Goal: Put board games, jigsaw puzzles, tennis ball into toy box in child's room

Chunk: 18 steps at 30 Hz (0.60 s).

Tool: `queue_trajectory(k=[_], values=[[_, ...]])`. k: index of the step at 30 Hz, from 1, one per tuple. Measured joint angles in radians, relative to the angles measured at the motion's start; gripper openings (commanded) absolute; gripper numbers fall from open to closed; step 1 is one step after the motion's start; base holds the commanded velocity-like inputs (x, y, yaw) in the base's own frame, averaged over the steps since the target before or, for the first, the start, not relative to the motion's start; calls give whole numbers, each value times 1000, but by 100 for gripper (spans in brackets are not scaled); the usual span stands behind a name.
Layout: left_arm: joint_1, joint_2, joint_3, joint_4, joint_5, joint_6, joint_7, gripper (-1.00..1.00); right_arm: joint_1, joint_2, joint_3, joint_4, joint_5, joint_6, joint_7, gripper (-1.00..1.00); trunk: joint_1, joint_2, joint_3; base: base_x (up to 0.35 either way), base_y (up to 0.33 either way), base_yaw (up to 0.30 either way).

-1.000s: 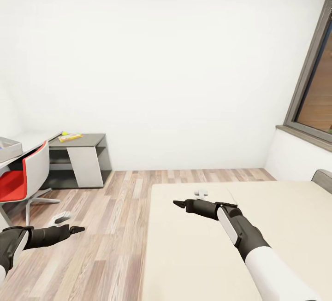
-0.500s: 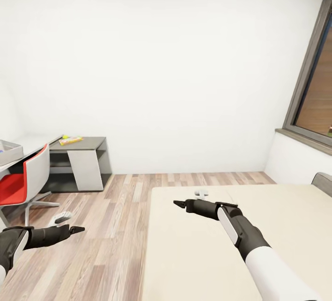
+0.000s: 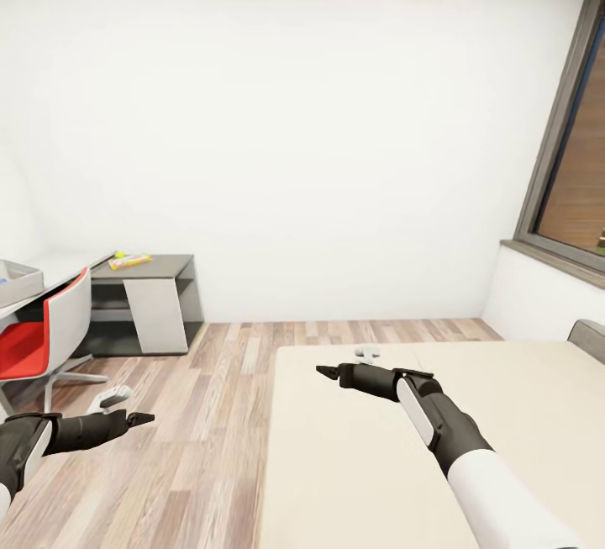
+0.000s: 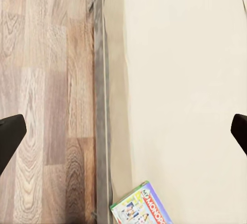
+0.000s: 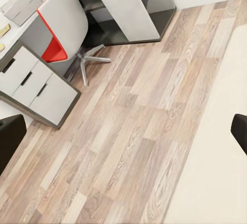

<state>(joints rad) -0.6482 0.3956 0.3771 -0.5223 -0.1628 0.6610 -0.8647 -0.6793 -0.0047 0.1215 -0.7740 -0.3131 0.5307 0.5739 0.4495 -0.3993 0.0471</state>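
A white-green board game (image 4: 143, 209) with red lettering lies at the bed's edge in the left wrist view, on the cream mattress of the bed (image 4: 180, 80). My left gripper (image 4: 123, 134) is open above that edge; in the head view the left gripper (image 3: 139, 419) hangs over the plank floor. My right gripper (image 3: 328, 372) is open and empty over the bed (image 3: 521, 398) near its left side. At the far left the grey toy box (image 3: 17, 280) sits on the pale table (image 3: 63, 265). The toy box (image 5: 20, 5) and the table's white drawers (image 5: 36, 87) also appear in the right wrist view.
A red and white swivel chair (image 3: 46, 326) stands at the table. Beside it is a low dark cabinet (image 3: 155, 301) with a flat colourful item (image 3: 130, 261) on top. Wood floor (image 3: 218, 414) lies between bed and table. A window (image 3: 580, 187) is at the right.
The whole picture has slid down a little, so the camera has tilted up. Both arms keep their pose and both grippers stay open.
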Motion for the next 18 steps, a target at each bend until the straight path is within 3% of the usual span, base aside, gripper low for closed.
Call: queue_trajectory(k=[18], values=[[0,0,0,0,0,0,0,100,0,0,0,0,0,0,-1,100,0,0,28,0,0,0]])
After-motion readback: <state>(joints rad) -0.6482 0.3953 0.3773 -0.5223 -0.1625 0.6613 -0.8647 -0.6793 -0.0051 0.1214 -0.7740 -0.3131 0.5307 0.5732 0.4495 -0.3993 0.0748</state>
